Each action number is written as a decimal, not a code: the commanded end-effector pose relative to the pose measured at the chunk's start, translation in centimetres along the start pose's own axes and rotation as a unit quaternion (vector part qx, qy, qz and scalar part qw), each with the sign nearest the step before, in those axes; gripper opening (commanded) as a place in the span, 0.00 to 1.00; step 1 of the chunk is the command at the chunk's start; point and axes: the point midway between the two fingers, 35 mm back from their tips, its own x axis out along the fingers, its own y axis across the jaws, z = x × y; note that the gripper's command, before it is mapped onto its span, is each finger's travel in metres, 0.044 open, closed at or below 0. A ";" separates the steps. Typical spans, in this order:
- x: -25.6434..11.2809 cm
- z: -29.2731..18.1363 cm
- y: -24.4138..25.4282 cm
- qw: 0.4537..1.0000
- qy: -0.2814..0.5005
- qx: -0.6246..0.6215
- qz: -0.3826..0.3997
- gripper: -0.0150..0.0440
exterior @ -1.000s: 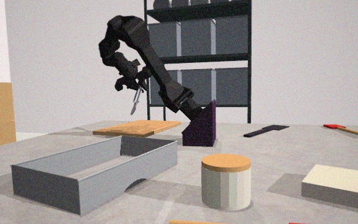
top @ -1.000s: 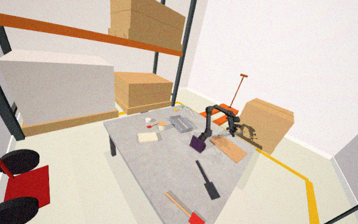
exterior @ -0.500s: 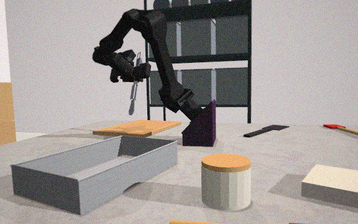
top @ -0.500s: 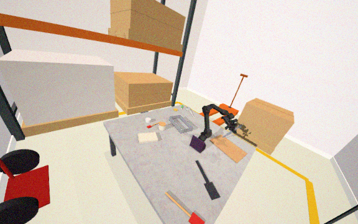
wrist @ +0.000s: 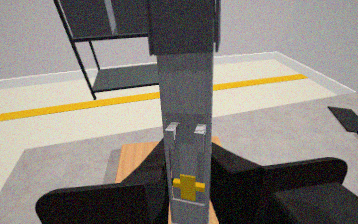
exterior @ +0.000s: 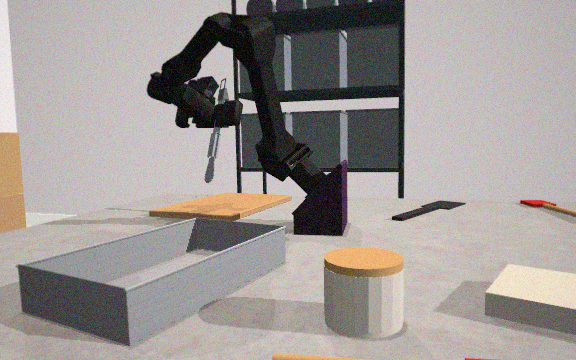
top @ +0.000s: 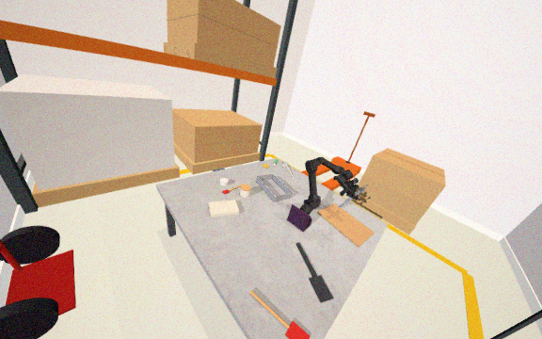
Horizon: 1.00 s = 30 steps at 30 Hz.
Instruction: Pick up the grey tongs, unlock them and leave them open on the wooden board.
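The grey tongs [top: 345, 203] [exterior: 213, 145] [wrist: 187, 85] hang in the air, steep and slightly tilted, with the rounded tip end pointing down. A yellow piece [wrist: 187, 187] shows on them in the wrist view. My gripper [top: 360, 194] [exterior: 220, 102] [wrist: 180, 141] is shut on the tongs and holds them well above the wooden board [top: 353, 228] [exterior: 263, 200] [wrist: 135, 155]. The tongs' arms look close together; whether the lock is free I cannot tell. The roasting tin [top: 282, 197] [exterior: 218, 275] stands on the table with nothing across it.
A jar with a wooden lid [top: 246, 190] [exterior: 364, 295] stands beside the tin, and a cream block [top: 224, 208] [exterior: 553, 285] lies farther along. A black flat tool [top: 319, 286] [exterior: 430, 209] [wrist: 350, 120] and a red-headed tool [top: 296, 330] [exterior: 533, 203] lie beyond the arm's base.
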 end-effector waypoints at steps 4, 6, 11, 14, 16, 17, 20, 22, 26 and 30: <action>0.0 0.2 0.0 1.000 -0.005 0.003 0.000 0.00; 0.0 0.2 0.0 1.000 -0.005 0.003 0.000 0.00; 0.0 0.2 0.0 1.000 -0.005 0.003 0.000 0.00; 0.0 0.2 0.0 1.000 -0.005 0.003 0.000 0.00; 0.0 0.2 0.0 1.000 -0.005 0.003 0.000 0.00; 0.0 0.2 0.0 1.000 -0.005 0.003 0.000 0.00; 0.0 0.2 0.0 1.000 -0.005 0.003 0.000 0.00; 0.0 0.2 0.0 1.000 -0.005 0.003 0.000 0.00; 0.1 0.1 0.0 1.000 0.000 -0.002 -0.003 0.00; 0.6 -0.5 -0.1 0.999 0.028 -0.029 -0.019 0.00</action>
